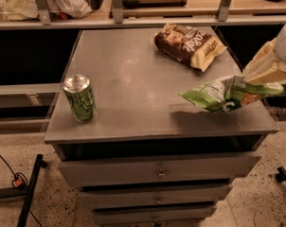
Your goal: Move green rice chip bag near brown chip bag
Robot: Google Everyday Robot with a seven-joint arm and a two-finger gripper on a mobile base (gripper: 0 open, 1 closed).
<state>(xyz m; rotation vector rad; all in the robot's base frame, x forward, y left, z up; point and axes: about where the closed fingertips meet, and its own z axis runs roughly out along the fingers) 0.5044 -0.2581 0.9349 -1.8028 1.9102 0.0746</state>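
Observation:
The green rice chip bag [226, 94] is lime green with a white label panel and hangs lifted a little above the grey cabinet top [133, 79] at its front right, casting a shadow below. My gripper [259, 72], cream-coloured, comes in from the right edge and is shut on the bag's upper edge. The brown chip bag [188, 42], dark brown with cream ends and white lettering, lies at the back right of the top, apart from the green bag and farther back.
A green-patterned drink can [80, 98] stands upright at the front left of the top. Drawers [157, 171] sit below the top. A shelf rail with posts [133, 20] runs behind. A dark stand leg [31, 188] is on the floor, left.

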